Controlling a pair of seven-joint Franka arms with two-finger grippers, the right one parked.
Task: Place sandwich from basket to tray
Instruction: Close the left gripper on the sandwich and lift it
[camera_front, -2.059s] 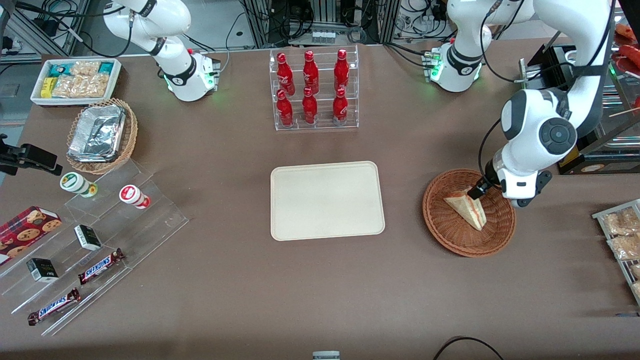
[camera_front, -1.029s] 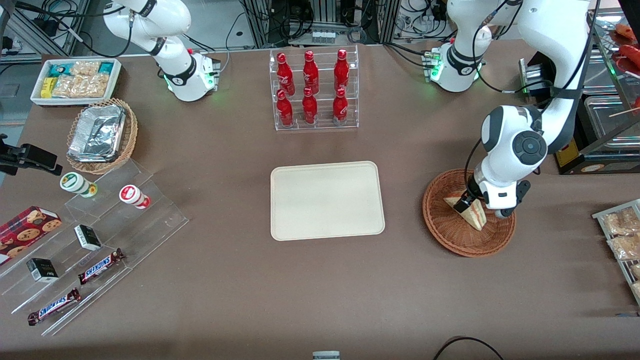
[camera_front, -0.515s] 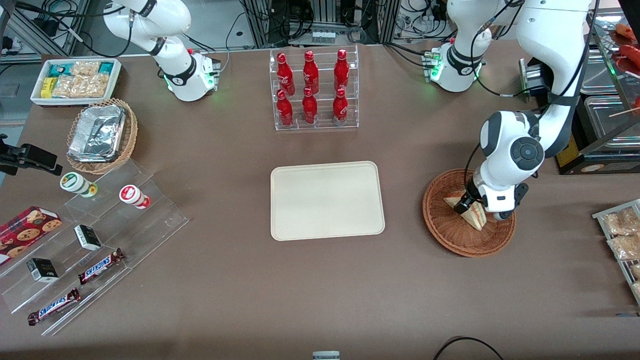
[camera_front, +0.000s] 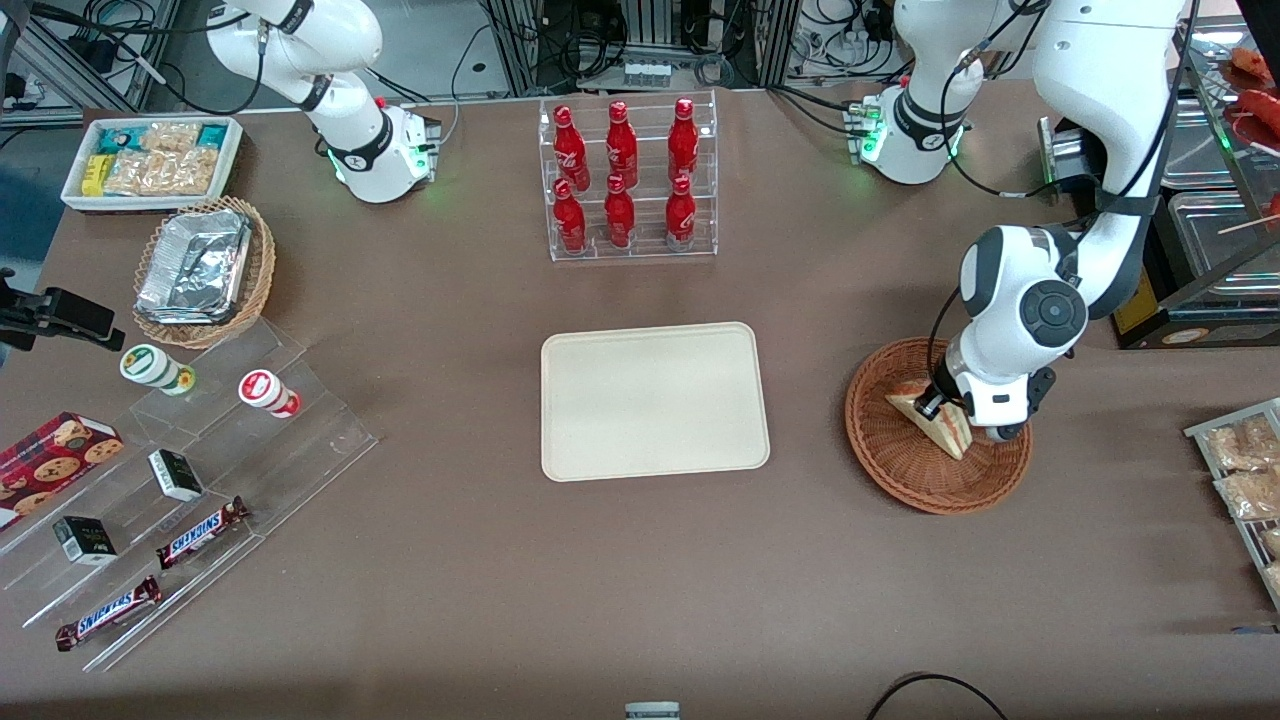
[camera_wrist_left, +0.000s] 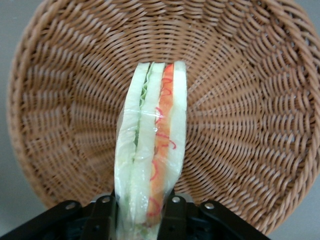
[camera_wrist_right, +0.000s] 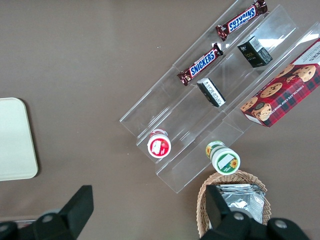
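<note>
Wicker basket (camera_front: 905, 470) holds the sandwich (camera_wrist_left: 150, 155) — gripper (camera_wrist_left: 139, 215) clamped on its edge — tray (camera_front: 655, 400) well apart.

One sandwich (camera_front: 940, 425). One reddish basket (camera_front: 900, 465). One cream tray (camera_front: 654, 400). One tool (camera_front: 935, 405), on sandwich in reddish basket. Six red bottles (camera_front: 620, 175) in one clear rack (camera_front: 632, 248). Two Snickers bars (camera_front: 200, 533). Two small dark boxes (camera_front: 176, 474). Two round-lidded jars (camera_front: 150, 366): one green, one red. One cookie box (camera_front: 55, 452). One lighter wicker basket (camera_front: 255, 290), one foil container (camera_front: 195, 265) in it. One white bin (camera_front: 75, 197) of snack packets.
</note>
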